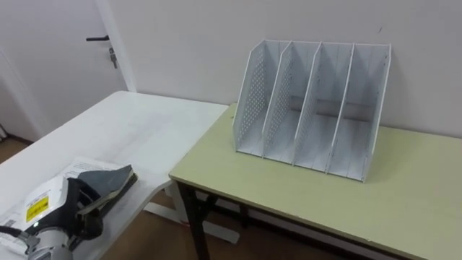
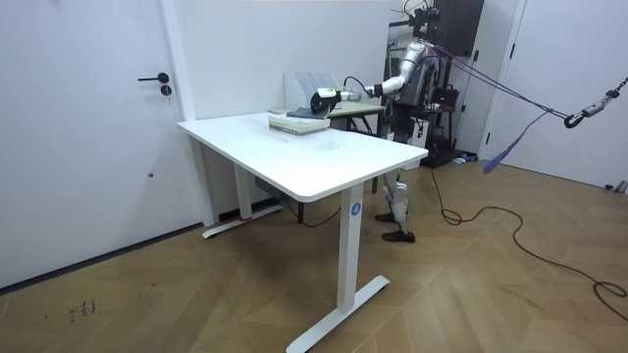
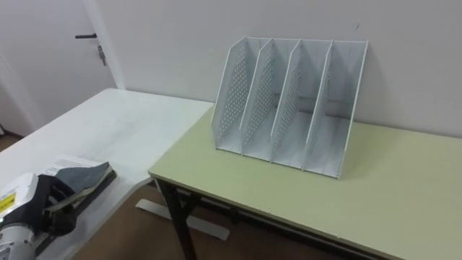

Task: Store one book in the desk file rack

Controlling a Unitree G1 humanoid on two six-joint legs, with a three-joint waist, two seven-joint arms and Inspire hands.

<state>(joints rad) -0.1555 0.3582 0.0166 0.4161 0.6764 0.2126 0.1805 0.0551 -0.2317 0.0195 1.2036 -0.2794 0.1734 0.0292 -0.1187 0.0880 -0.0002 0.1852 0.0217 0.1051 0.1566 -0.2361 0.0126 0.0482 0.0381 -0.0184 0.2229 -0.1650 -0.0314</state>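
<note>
Book, flat and grey-covered, lies pinched in the left robot hand, away from perforated rack.

Stereo eyes above rack; room camera afar

The left arm enters from the lower left of the eye views, with the forearm directed forward and to the right. The left hand is dark, and its fingers are curled onto the near edge of a grey book. In the room view the robot stands upright. The arm is extended nearly straight from the shoulder toward the room view's left.
</note>
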